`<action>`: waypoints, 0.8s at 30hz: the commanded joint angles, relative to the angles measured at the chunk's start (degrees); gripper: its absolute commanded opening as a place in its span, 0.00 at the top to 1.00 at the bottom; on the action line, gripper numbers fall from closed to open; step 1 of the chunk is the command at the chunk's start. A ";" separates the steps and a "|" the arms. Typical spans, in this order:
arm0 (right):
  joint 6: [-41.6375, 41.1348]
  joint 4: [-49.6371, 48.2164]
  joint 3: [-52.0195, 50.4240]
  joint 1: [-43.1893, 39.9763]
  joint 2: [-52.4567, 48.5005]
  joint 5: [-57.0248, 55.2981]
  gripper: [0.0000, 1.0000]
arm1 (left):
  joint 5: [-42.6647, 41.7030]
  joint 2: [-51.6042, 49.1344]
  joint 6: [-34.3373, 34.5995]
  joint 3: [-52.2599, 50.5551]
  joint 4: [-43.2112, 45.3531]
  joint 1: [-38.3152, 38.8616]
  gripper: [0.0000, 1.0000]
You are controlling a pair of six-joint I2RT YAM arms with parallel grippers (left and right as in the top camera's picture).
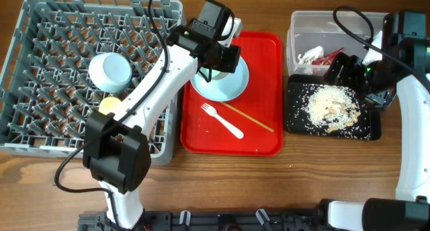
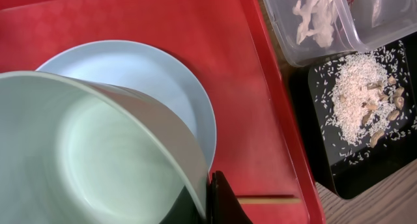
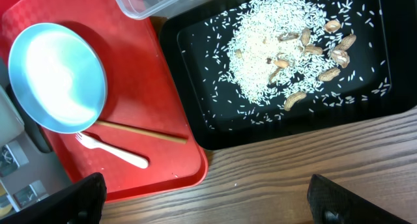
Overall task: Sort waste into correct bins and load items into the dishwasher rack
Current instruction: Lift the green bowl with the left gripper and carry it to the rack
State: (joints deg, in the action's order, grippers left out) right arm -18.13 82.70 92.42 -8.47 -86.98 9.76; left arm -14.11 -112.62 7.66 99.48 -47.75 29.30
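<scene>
While your left pincer [image 2: 215, 204] clamps the rim of a pale green bowl [image 2: 98, 152], smooth and glossy inside, that bowl tilts over the pale blue dish [image 2: 163, 81] on the red tray [image 2: 195, 28]. Your right pincer [image 3: 208, 208] gapes wide above the table [image 3: 293, 172], just beside the black tray [image 3: 195, 120] of rice [image 3: 267, 61].

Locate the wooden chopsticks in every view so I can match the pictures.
Overhead: chopsticks lie diagonally on the red tray, right of the white fork.
Left wrist: only a short stretch at the bottom edge, on the red tray.
Right wrist: lower left, just above the fork.
Shared landmark: black tray holding rice.
</scene>
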 commanded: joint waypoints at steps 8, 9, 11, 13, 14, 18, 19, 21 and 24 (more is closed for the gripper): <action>1.49 0.04 0.87 -0.17 0.57 -1.40 0.00 | -1.27 6.27 0.31 -0.46 1.05 -5.97 0.96; 1.46 0.07 0.87 -0.17 0.57 -1.40 0.00 | -2.08 7.15 0.31 -0.46 1.66 -7.30 0.96; 1.51 0.07 0.87 -0.17 0.57 -1.40 0.00 | -7.82 8.57 0.31 -0.46 3.61 -11.13 0.96; 1.49 0.07 0.87 -0.17 0.57 -1.40 0.00 | -21.29 8.57 0.31 -0.46 6.60 -16.33 0.96; 1.49 0.07 0.87 -0.17 0.57 -1.40 0.00 | -27.41 8.33 0.33 -0.46 7.61 -18.73 0.96; 1.49 0.07 0.87 -0.17 0.57 -1.40 0.00 | -40.83 7.58 0.33 -0.48 9.05 -27.26 0.96; 1.49 0.07 0.87 -0.17 0.57 -1.40 0.00 | -42.12 7.15 0.33 -0.48 9.25 -28.94 0.96; 1.46 0.02 0.87 -0.17 0.57 -1.40 0.00 | -45.90 5.86 0.33 -0.48 10.10 -31.65 0.96; 1.51 0.04 0.87 -0.17 0.57 -1.40 0.00 | -54.21 2.43 0.59 -0.48 13.35 -34.88 0.96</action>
State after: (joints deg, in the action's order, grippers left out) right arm -17.69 82.70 92.40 -8.47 -86.98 9.74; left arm -54.92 -105.93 7.90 98.98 -36.86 -2.90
